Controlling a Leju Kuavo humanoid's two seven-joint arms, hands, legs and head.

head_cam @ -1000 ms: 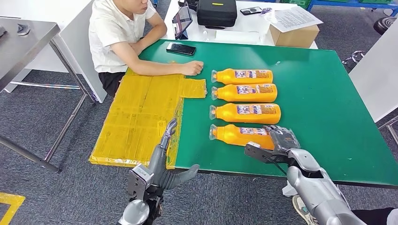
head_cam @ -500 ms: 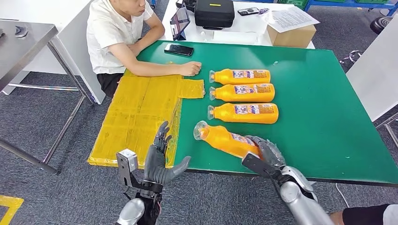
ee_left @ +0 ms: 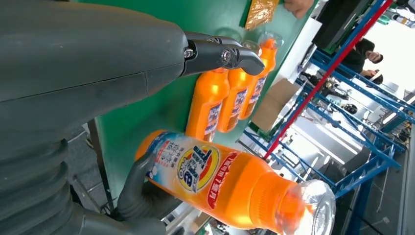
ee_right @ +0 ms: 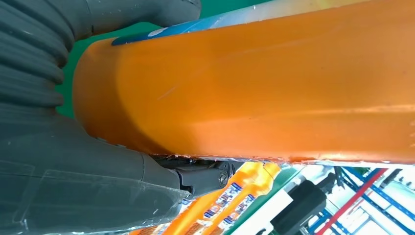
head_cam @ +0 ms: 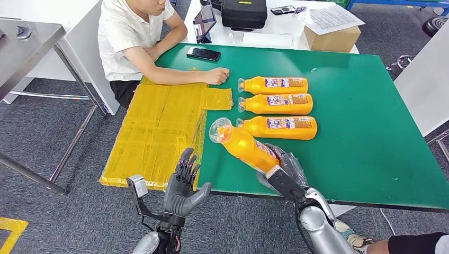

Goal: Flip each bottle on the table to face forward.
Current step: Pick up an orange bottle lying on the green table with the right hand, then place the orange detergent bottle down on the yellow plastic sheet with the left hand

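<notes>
Bottle (head_cam: 245,147), orange w/ red-blue label, in right hand (head_cam: 279,168).

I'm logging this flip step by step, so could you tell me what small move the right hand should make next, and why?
Probably carry the held bottle left to the open left hand. The right hand grips its base, cap end raised over the green table. In the left wrist view the big label faces the open left hand off the near edge. Three bottles lie in a row.

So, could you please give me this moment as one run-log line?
right hand: grips lifted bottle, cap raised | left hand: open, off table | three bottles: lying in row
</notes>
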